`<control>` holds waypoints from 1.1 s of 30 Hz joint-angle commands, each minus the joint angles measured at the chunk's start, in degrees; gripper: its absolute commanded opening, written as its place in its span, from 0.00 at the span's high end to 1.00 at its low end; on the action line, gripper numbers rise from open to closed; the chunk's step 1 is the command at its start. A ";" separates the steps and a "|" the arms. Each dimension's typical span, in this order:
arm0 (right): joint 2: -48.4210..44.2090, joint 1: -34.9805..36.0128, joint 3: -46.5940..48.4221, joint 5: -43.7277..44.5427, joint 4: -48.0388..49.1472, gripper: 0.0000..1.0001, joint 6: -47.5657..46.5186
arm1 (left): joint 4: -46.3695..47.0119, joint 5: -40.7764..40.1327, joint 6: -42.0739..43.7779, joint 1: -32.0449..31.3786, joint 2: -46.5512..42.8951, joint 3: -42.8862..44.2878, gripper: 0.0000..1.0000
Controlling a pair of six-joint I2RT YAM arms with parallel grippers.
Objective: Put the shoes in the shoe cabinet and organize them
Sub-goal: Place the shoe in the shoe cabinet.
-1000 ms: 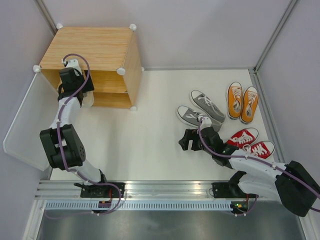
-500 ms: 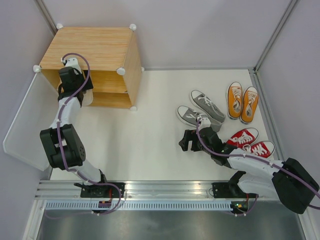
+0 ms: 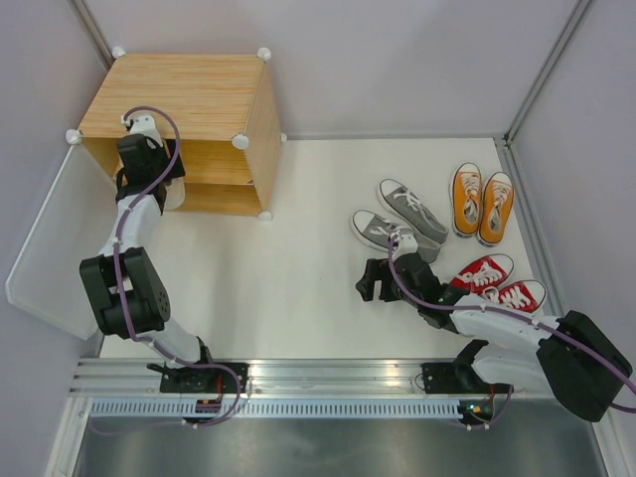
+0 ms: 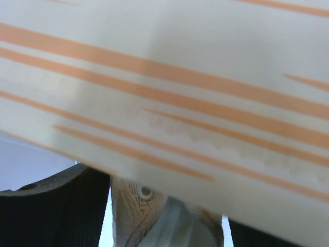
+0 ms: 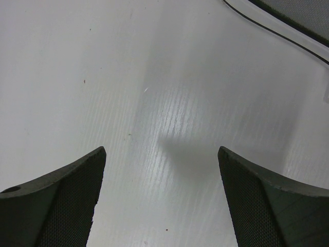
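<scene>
The light-wood shoe cabinet [image 3: 189, 94] stands at the back left. My left gripper [image 3: 149, 164] reaches into its open front. In the left wrist view a cream shoe [image 4: 133, 211] sits between the left gripper's [image 4: 167, 221] dark fingers [image 4: 56, 211], with a thin bright slit on each side, under a close wood board [image 4: 205, 92]. The grey shoes [image 3: 409, 207], orange shoes [image 3: 481, 202] and red shoes [image 3: 502, 283] lie on the white floor at the right. My right gripper [image 3: 376, 280] hangs open over bare floor just left of the red pair, with nothing between its fingers [image 5: 61, 200].
The cabinet's white door panel [image 3: 45, 238] hangs open at the far left beside my left arm. Grey walls and corner posts close in the white floor [image 3: 298, 268]. A metal rail [image 3: 328, 383] with both arm bases runs along the near edge.
The left jaws have narrowed slightly around the cream shoe and the left wrist has shifted a touch further into the cabinet. The right arm has barely moved.
</scene>
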 commanded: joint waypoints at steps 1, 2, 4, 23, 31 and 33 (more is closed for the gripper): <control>0.42 -0.21 1.59 1.01 2.73 0.07 -0.76 | 10.99 -0.37 0.90 0.39 -6.52 0.62 0.24; 0.42 -0.21 1.60 1.01 2.73 0.07 -0.76 | 11.00 -0.37 0.29 0.48 -6.70 0.35 0.23; 0.51 -0.21 1.60 0.84 2.73 0.07 -0.67 | 11.96 0.59 0.55 0.66 -6.35 -0.17 0.20; 1.56 -0.29 2.04 0.40 2.64 0.07 -0.76 | 7.84 -0.45 -1.91 0.66 0.06 0.09 0.00; 1.30 -0.29 1.95 -0.22 2.64 0.07 -0.85 | 7.39 -0.63 -5.07 0.66 -3.36 -1.85 0.00; 1.47 -0.29 2.03 -0.66 2.64 0.07 -0.85 | 7.31 0.33 -5.42 0.66 -4.06 -2.29 0.00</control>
